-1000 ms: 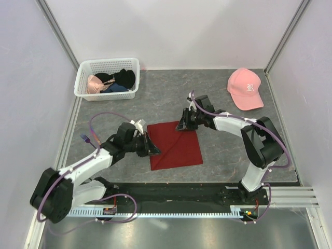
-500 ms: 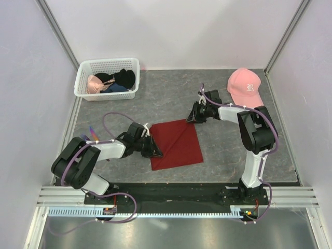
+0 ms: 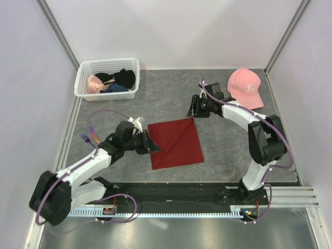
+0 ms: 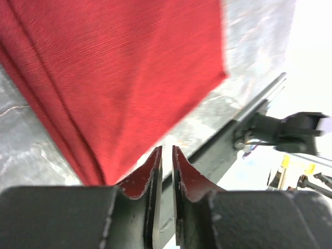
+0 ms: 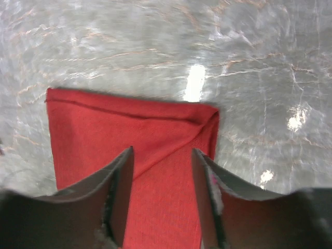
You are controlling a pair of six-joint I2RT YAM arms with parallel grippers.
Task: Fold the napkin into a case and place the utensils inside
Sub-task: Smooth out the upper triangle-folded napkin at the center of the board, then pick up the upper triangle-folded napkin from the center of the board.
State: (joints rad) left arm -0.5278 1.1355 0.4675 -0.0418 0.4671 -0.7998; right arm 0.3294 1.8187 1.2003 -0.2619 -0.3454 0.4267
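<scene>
Two arms reach low over a grey marbled table [image 3: 228,155] walled in pale panels [image 3: 181,31], with a white basket [image 3: 83,85] far left and a pink cap [image 3: 245,88] far right. The left gripper [image 3: 152,147] hovers nearly closed and empty over the left edge of the napkin [image 3: 176,142], which lies mid-table, creased diagonally. The right gripper [image 3: 193,109] hovers spread and empty over its far corner.

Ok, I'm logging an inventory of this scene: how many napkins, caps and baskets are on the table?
dark red napkin: 1
pink cap: 1
white basket: 1
Total: 3
</scene>
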